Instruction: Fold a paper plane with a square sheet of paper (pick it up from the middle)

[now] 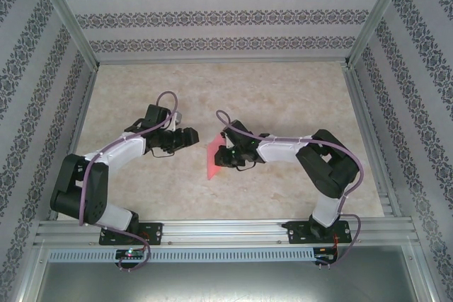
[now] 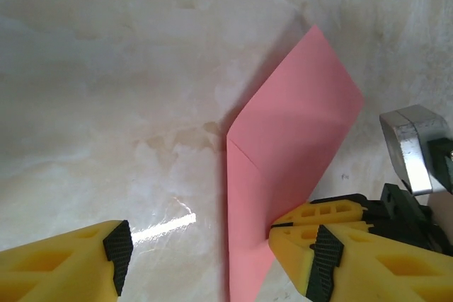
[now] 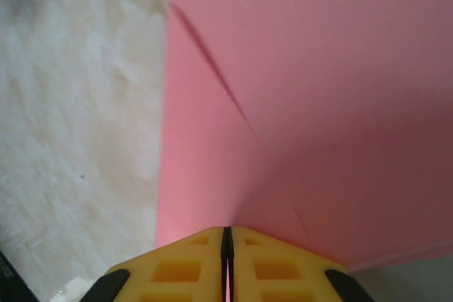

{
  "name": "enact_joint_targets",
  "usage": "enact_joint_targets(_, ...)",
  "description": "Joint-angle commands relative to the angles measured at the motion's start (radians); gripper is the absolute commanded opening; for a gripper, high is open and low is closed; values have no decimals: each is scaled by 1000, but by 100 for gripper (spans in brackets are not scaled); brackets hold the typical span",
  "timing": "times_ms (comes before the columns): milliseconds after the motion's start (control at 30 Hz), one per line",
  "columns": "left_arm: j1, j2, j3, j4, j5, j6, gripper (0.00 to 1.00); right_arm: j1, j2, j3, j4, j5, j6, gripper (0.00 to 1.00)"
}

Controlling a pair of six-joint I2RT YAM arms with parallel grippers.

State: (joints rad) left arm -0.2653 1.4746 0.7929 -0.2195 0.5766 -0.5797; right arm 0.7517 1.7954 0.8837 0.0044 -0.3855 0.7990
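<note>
The right hand (image 3: 226, 242) is pinched shut on the creased square sheet of paper (image 3: 318, 104), which fans out beyond its fingertips over the table (image 3: 71, 139). The left hand (image 2: 216, 258), just beside the right hand, gapes wide and holds nothing.

The square sheet of paper (image 3: 304, 104) runs off the top and right edges; the right claw (image 3: 227, 237) hides its lower edge.

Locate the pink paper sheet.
In the top view the pink paper sheet is near mid-table, pinched in the right pincer, just right of the open left pincer.
</note>
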Motion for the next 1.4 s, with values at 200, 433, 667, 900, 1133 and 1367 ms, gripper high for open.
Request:
enact_joint_targets(200, -86, 33, -28, 99, -20, -84, 68, -34, 16, -123, 264, -67, 72, 6)
enact_joint_targets(433, -153, 94, -50, 218, -33, -165, 63, -47, 25, -166, 330, -101, 75, 4)
enact_joint_targets(667, -190, 160, -51, 311, -29, -220, 53, -55, 30, -188, 358, -114, 74, 3)
enact_joint_targets(900, -199, 214, -50, 391, -19, -268, 39, -64, 25, -200, 363, -119, 72, 2)
enact_joint_targets(1133, -206, 202, -44, 356, -34, -242, 17, -78, 10, -198, 350, -121, 66, 2)
enact_joint_targets(1367, -224, 200, -24, 286, -63, -184, 5, -71, -10, -181, 331, -102, 69, 7)
